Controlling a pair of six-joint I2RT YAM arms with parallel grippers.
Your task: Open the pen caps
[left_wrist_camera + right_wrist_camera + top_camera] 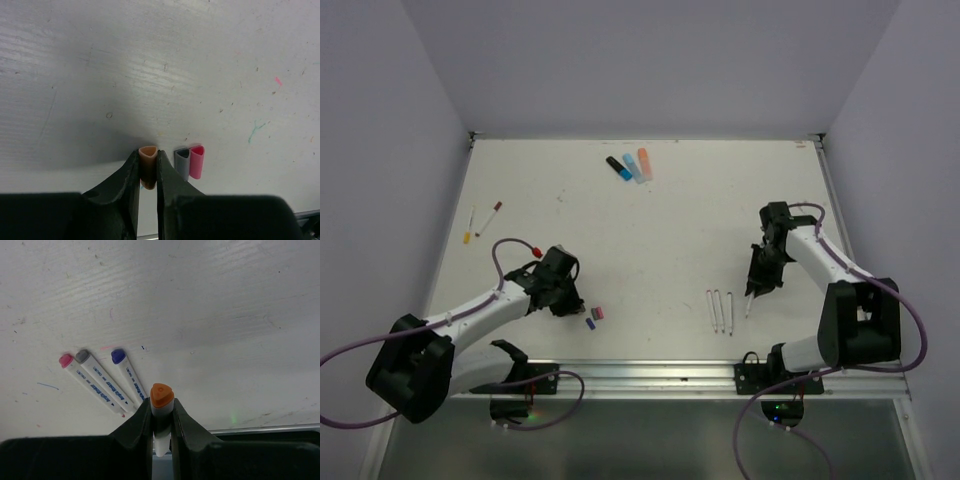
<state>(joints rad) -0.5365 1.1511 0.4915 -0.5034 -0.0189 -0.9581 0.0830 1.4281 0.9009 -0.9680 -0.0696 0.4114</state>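
Pale lilac walls (380, 120) enclose a white table (650, 230). Its surface is scuffed and flecked with ink marks.

Three markers (632, 168) lie side by side at upper centre of the top view.

At lower right, three white pens (718, 310) lie parallel, their long axes nearly vertical in the frame.

Just right of them, the right gripper (161, 407) is pinched on an orange-ended pen (162, 395). The barrel runs in line with the fingers, the orange end pointing toward the wrist camera.

At far left, two more pens lie slanted. One carries a yellow cap (467, 239) at its lower end, the other a dark red cap (499, 204) at its upper end.

At lower left centre, the left gripper (147, 157) is pressed onto a peach cap (147, 152). The cap's long axis lies along the fingers, its open mouth facing the top of the wrist frame.

Just right of it, a grey-purple cap (182, 162) and a pink cap (196, 161) lie on the table. They touch each other, lie parallel to the peach cap, and their mouths face the same way.
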